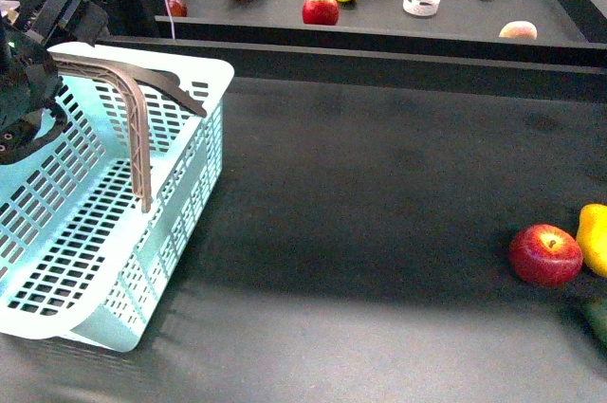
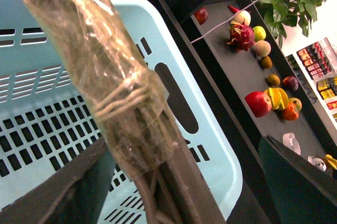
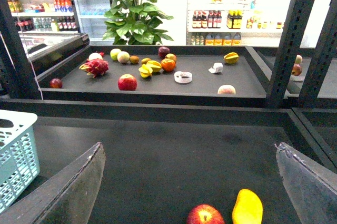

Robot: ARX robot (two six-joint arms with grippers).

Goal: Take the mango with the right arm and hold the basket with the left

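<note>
Half done at most: straddling the wrapped handle of the basket with the left gripper, with jaws standing wide on either side and not yet clamping, over at nine o'clock on the dark table. Spotting the mango at about four o'clock in the front view, partly cut by the frame edge, lying on the table with the red apple just beside it at its nine o'clock. Hanging the right gripper well apart from both fruits, with jaws spread wide and holding nothing, and catching the mango between them in the wrist view. Judging the mango as smooth, rounded, fairly weighty and likely slippery, firm yet easily bruised; probably calling for a gentle squeeze across its narrow middle, coming in on the side away from the apple to avoid nudging it. Expecting the basket to be light and stiff, with the film-and-twine wrap giving a sure hold on the handle.
</note>
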